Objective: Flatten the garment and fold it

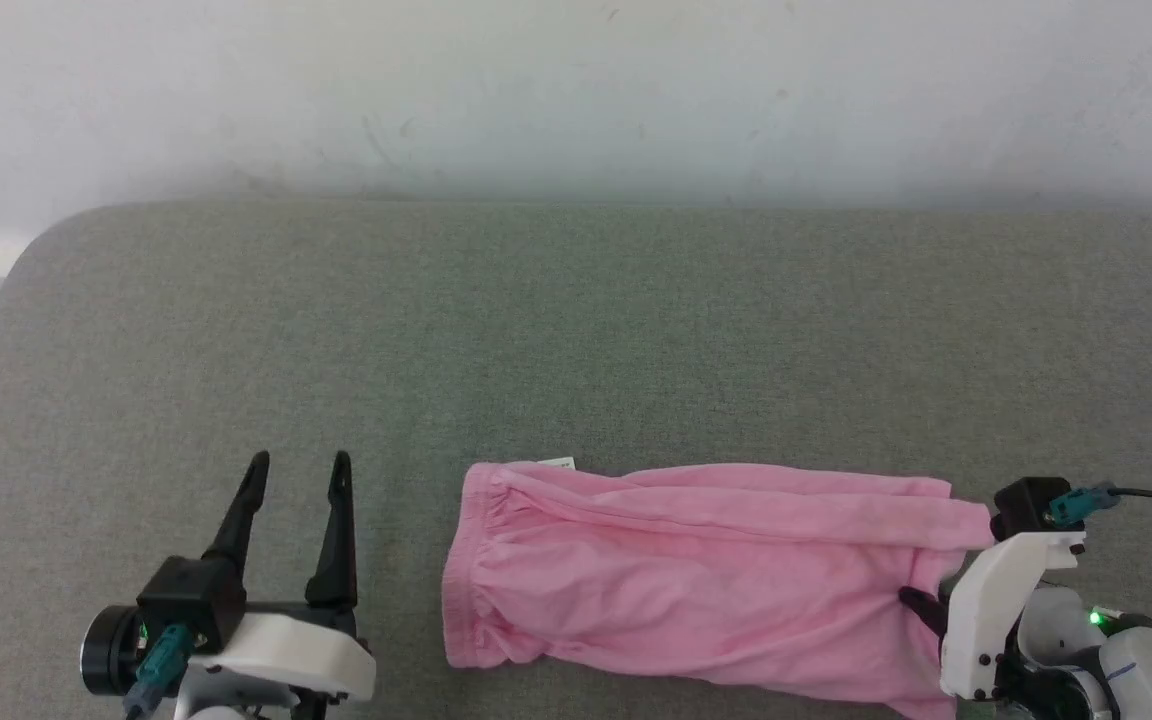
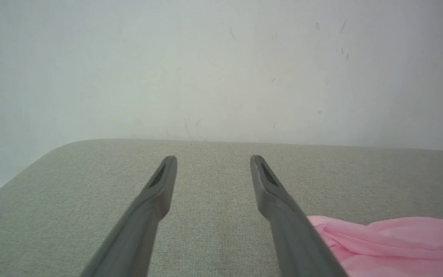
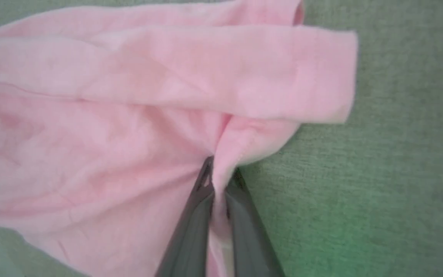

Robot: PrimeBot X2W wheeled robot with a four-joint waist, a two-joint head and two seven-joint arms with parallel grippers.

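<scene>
Right gripper [image 3: 221, 174] clamps garment [image 1: 696, 590], seemingly at a leg hem; left gripper [image 1: 299, 468] gapes.

Left end effector [image 1: 299, 462] spread wide; right end effector [image 3: 221, 169] clamped on the garment [image 3: 129, 96].

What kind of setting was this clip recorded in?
Probably an indoor test or lab-style folding station rather than a home: a bare, scuffed white wall, a grey fabric-covered surface with a rounded corner, and a pink garment laid on it.

Garment [image 1: 696, 570] on grey surface [image 1: 576, 330], right gripper [image 1: 921, 605] seemingly at hem
</scene>
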